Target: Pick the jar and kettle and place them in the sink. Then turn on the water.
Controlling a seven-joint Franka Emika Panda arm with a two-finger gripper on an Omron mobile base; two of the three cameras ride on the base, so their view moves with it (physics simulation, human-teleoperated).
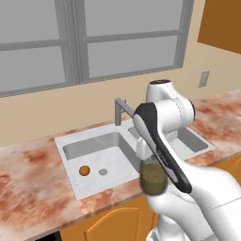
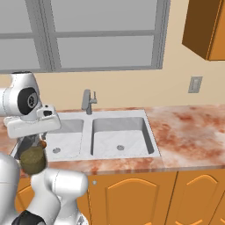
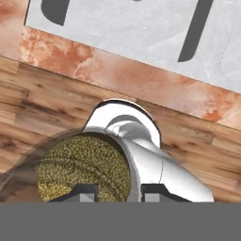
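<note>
My gripper (image 1: 149, 165) is shut on the jar (image 1: 153, 180), a clear glass cylinder with olive-brown contents. It hangs in the air at the counter's front edge, just in front of the sink (image 1: 64, 143). In the right base view the jar (image 2: 33, 160) hangs under the gripper (image 2: 31, 147), left of the sink (image 2: 149, 119). In the hand view the fingertips (image 3: 81, 193) straddle the jar (image 3: 82, 169), with wood floor below it and the sink (image 3: 141, 28) ahead. The faucet (image 1: 120, 108) stands upright behind the basins with no water running. The kettle is out of view.
A small orange ball (image 1: 84, 170) lies in the left basin near its drain. My own white arm (image 1: 162, 146) crosses over the divider between the basins. The marbled counter (image 2: 193, 132) stretches to the right of the sink, under a wall cabinet (image 2: 206, 26).
</note>
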